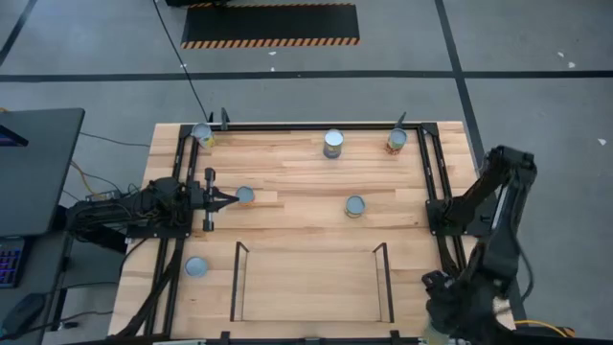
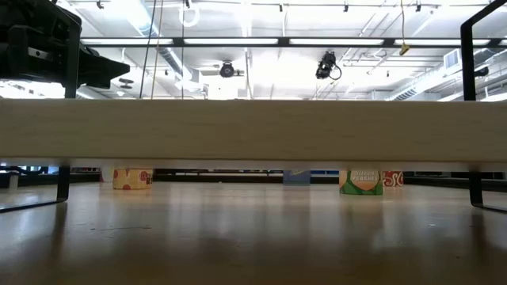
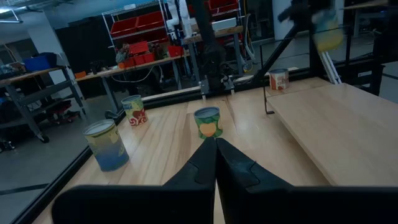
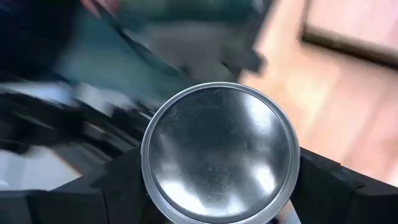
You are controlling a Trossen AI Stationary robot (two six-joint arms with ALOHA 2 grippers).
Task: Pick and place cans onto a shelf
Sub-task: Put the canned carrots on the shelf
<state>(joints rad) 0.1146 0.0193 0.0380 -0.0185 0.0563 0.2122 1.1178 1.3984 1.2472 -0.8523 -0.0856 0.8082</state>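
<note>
- Silver metal cans stand spread over the light-wood table (image 1: 287, 182): one (image 1: 201, 133) in the far left corner, one (image 1: 332, 143) at the far middle, one (image 1: 396, 141) at the far right, one (image 1: 355, 206) near the centre, one (image 1: 245, 195) left of centre, and one (image 1: 195, 266) at the near left.
- The shelf (image 1: 311, 285) is at the near edge of the table, and no can is in it.
- The left gripper (image 1: 226, 199) has its fingers pressed together, and the tips are in the air, well above the level of the can left of centre.
- The right gripper (image 4: 217, 186) is over the right part of the table's near edge; its fingers are clamped on a shiny can (image 4: 219, 152), whose round end faces the wrist camera.
</note>
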